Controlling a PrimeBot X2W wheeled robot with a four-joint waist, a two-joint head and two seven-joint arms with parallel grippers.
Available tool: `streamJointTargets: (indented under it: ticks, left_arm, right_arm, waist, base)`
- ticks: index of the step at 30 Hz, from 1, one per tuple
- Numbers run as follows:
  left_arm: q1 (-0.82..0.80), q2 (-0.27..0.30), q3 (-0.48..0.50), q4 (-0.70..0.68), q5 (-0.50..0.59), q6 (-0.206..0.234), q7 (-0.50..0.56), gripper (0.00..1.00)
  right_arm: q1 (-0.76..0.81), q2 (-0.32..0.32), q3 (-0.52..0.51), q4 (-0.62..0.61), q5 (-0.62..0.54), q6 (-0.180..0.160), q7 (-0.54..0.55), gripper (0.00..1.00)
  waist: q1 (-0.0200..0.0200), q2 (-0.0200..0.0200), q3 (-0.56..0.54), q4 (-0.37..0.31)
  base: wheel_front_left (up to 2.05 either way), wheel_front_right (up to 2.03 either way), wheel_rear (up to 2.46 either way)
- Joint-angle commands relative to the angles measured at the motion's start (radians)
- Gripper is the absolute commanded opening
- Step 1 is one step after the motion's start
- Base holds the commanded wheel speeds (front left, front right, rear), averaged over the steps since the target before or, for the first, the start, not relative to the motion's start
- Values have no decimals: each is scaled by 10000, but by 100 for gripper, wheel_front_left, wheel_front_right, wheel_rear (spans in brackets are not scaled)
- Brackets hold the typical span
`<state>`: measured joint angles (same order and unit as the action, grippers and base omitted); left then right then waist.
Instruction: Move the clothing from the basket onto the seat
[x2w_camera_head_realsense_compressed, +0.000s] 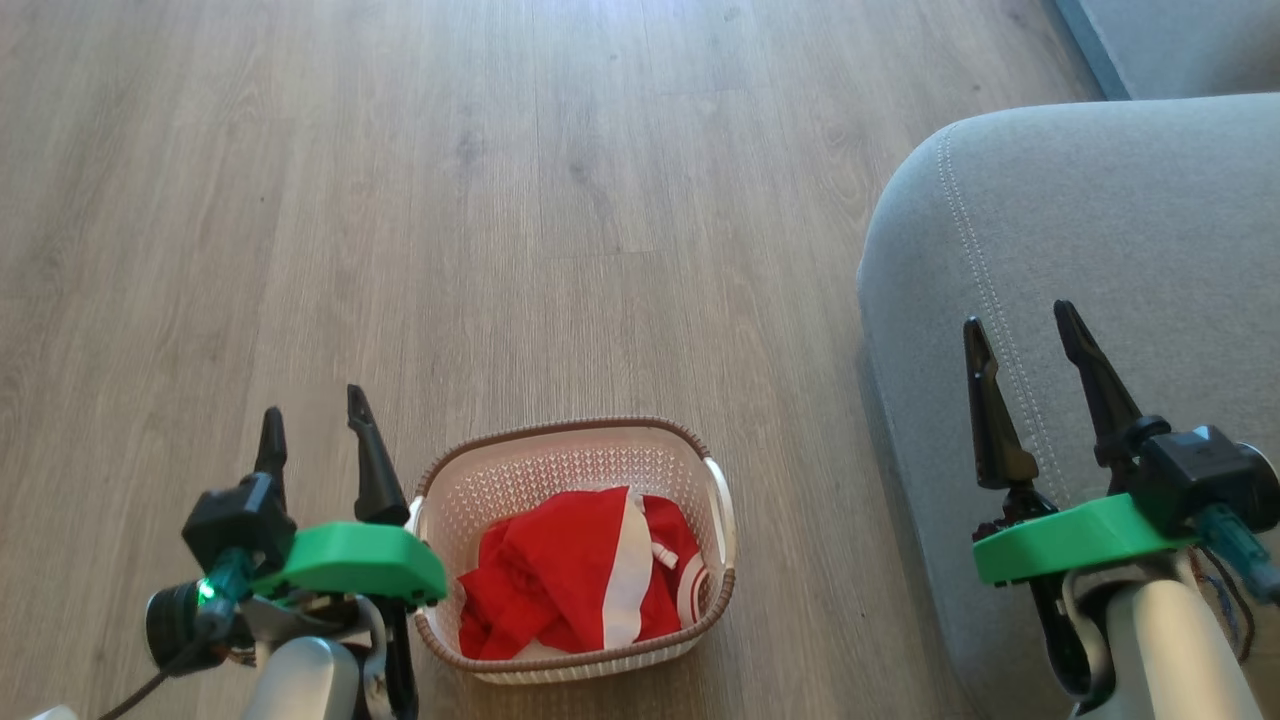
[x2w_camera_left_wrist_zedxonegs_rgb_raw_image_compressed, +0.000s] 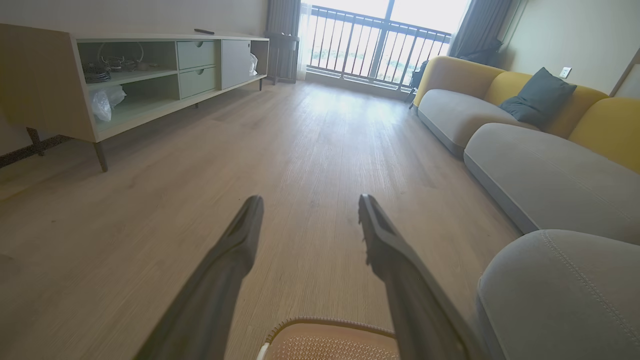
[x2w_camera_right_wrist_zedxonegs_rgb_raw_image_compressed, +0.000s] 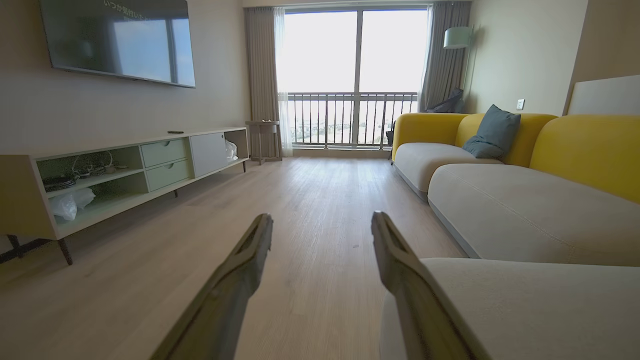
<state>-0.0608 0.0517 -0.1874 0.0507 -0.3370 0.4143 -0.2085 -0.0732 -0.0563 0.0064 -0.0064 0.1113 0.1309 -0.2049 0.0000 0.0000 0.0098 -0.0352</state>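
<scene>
Your clothing (x2w_camera_head_realsense_compressed: 570, 585): red heap inside the basket (x2w_camera_head_realsense_compressed: 560, 470) at 6 o'clock, folds hiding the piece count. Seat (x2w_camera_head_realsense_compressed: 1100, 230) at 3 o'clock, cropped at the edge; left gripper (x2w_camera_head_realsense_compressed: 313, 401) and right gripper (x2w_camera_head_realsense_compressed: 1018, 315) both open, empty.

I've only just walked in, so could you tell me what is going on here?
Nothing is being handled yet. The red clothing lies in the basket on the floor, beside the grey seat. The left end effector hovers open left of the basket and the right end effector hovers open over the seat, both empty.
</scene>
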Motion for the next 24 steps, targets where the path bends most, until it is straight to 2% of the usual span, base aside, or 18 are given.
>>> streamJointTargets:
  ticks: [1,4,9,11,16,24]
  left_arm:
    - [-354,-18,352,-249,338,-100,-157,100]
    - [-361,-20,178,-68,619,-309,-244,100]
    - [-309,-17,-372,627,1733,-563,-391,100]
    - [-259,-15,-451,886,1634,-536,-479,100]
    - [-272,-13,-407,1248,975,-1169,-532,100]
    - [-267,-14,-289,1242,607,-1597,-532,100]
  right_arm:
    - [-519,47,140,-311,-362,-2,-187,100]
    - [-476,57,97,-70,-765,-2,-276,100]
    - [-490,61,177,243,-1265,-2,-425,100]
    - [-492,59,225,415,-1463,-2,-514,100]
    - [-508,58,168,915,-1685,-2,-569,100]
    - [-562,59,125,1195,-1659,-2,-569,100]
  waist:
    - [0,0,-5,-17]
    - [0,0,-8,-42]
    - [0,0,-18,-93]
    - [0,0,-5,-134]
    - [0,0,-16,-134]
    - [0,0,-32,-110]
  base:
    - [0,0,0]
    - [0,0,0]
    - [0,0,0]
    - [0,0,0]
    - [0,0,0]
    - [0,0,0]
